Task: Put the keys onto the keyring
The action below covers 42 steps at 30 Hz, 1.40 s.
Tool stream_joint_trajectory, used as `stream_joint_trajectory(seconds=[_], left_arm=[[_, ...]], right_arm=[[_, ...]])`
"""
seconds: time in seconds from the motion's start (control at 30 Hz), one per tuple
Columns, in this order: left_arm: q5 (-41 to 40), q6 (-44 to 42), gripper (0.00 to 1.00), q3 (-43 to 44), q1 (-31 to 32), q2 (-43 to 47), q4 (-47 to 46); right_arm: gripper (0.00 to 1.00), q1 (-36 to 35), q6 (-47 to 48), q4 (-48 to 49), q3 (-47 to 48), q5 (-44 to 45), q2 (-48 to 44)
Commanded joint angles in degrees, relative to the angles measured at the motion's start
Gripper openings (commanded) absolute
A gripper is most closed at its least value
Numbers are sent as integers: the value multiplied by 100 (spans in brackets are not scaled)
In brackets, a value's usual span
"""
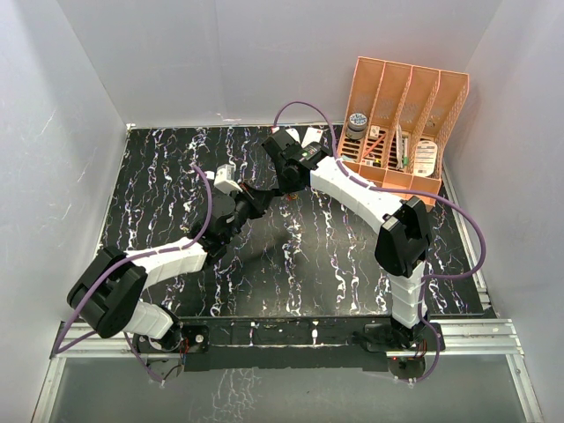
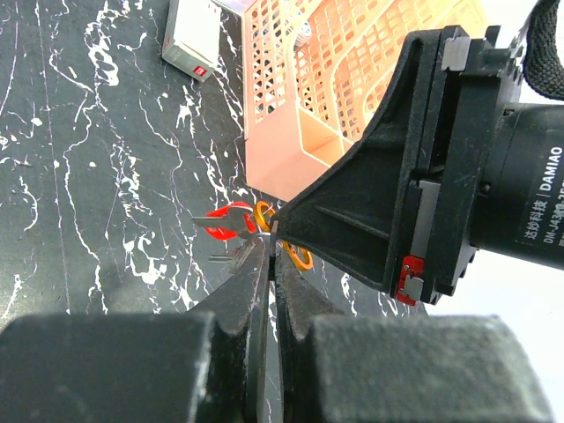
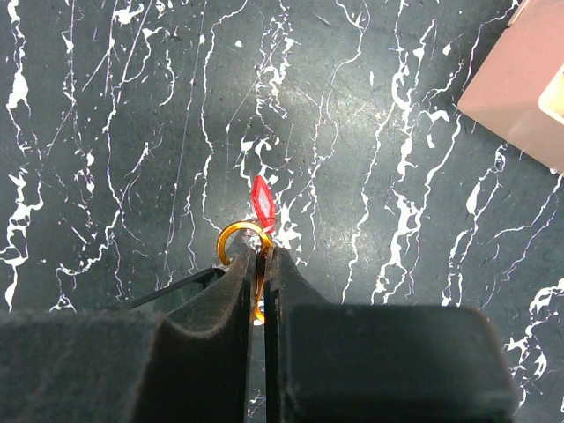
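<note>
My right gripper [image 3: 262,256] is shut on the thin orange keyring [image 3: 231,234], held on edge above the black mat. The red-headed key [image 3: 263,198] hangs at the ring's top, touching it. In the left wrist view the red key [image 2: 225,220] and ring [image 2: 301,257] sit just past my left gripper [image 2: 271,242]. That gripper is shut, with a dark sliver and a pale thin blade at its tips that look like the black-headed key, pressed against the ring. In the top view the left gripper [image 1: 254,196] and right gripper [image 1: 284,187] meet tip to tip mid-table.
An orange slotted desk organizer [image 1: 401,123] stands at the back right, close behind the grippers [image 2: 352,79]. A white rectangular box [image 2: 192,40] lies on the mat near it. White walls enclose the black marbled mat [image 1: 176,176].
</note>
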<state>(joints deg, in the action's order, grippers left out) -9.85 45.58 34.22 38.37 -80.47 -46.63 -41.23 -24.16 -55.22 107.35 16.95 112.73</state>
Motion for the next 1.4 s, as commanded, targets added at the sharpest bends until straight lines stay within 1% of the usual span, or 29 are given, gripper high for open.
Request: stream_joint_trajectory(seconds=[0.0, 0.4, 1.37], left_arm=[[-51, -57, 0, 201, 21, 79, -166], [-132, -67, 0, 109, 21, 185, -103], [-187, -190, 0, 304, 21, 183, -11]], right_arm=[[0, -4, -71, 253, 19, 91, -181], [0, -7, -71, 275, 5, 107, -190], [0, -5, -66, 283, -50, 95, -217]])
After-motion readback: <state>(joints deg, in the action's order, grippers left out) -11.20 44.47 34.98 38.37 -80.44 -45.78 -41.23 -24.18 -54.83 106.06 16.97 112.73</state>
